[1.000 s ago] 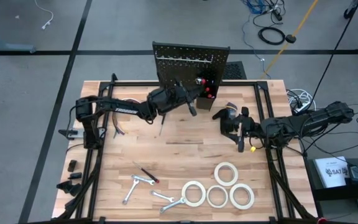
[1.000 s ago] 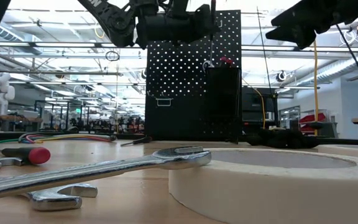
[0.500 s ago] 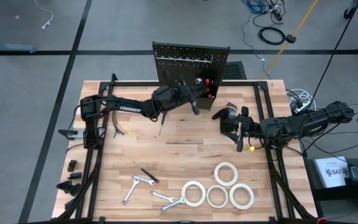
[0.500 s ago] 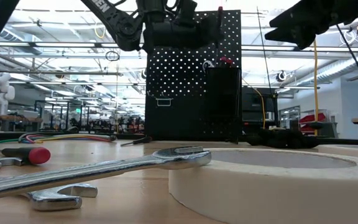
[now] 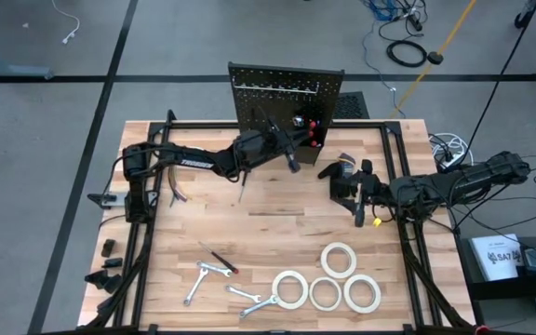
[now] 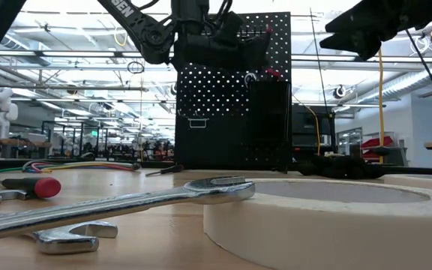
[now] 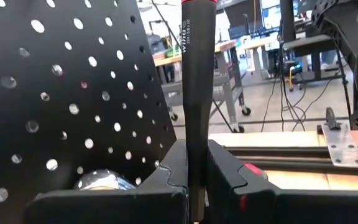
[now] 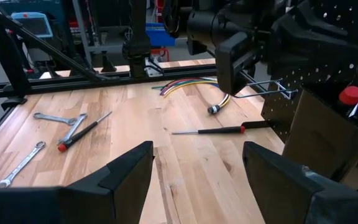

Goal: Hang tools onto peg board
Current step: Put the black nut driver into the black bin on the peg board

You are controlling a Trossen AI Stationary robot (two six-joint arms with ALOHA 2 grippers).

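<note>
Screwdriver [image 7: 196, 93] first: my left hand [image 5: 282, 147] was clamped on its slim black handle, fingers [image 7: 229, 180] tight on either side, holding it upright right up against the peg board [image 5: 285, 88] near the small black bin [image 8: 328, 140]. My right hand [image 5: 359, 191] hung spread and empty over the tabletop [image 5: 277, 228], well apart from the board. I judged the danger was a miss: the handle could foul a hook [image 8: 267, 91] or the bin's rim and twist in my grip, or drop outside the bin if I let go early. Red caps [image 8: 351, 96] of tools already stowed showed in the bin. Another screwdriver [image 8: 222, 130] lay before the board; wrenches [image 5: 214, 282] and four tape rolls [image 5: 328, 279] waited nearer the front edge.
</note>
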